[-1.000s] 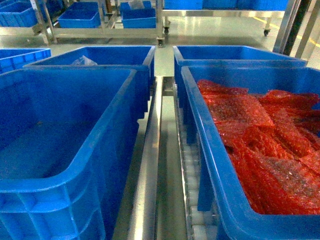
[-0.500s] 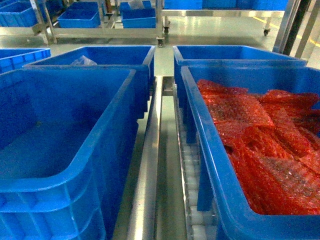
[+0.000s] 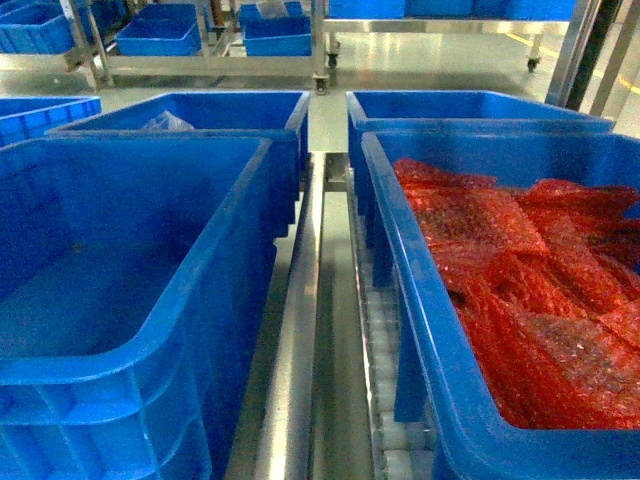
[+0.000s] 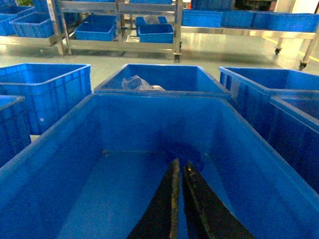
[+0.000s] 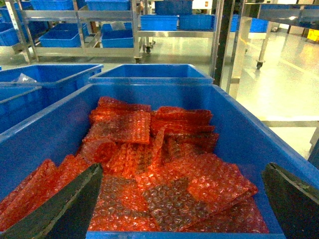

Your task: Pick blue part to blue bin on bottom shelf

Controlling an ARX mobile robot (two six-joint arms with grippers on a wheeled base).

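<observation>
A blue part shows in the left wrist view. A large blue bin (image 3: 225, 300) stands at the left on the bottom shelf (image 3: 385, 385), whose white rollers and silver rail show between the bins. My left gripper (image 4: 180, 162) hangs shut inside this bin (image 4: 149, 119), with the blue part at its dark fingertips (image 4: 199, 204). To the right, a second blue bin (image 3: 425, 340) is filled with red bubble-wrap bags (image 3: 520, 270). My right gripper (image 5: 182, 169) stands wide open above those bags (image 5: 164, 169), touching none of them. Neither gripper appears in the head view.
Two more blue bins sit behind, the left one (image 3: 250, 110) holding a clear plastic bag (image 3: 165, 122). A steel rail (image 3: 295, 340) runs between the front bins. Racks with further blue bins (image 3: 160, 38) stand across the pale floor at the back.
</observation>
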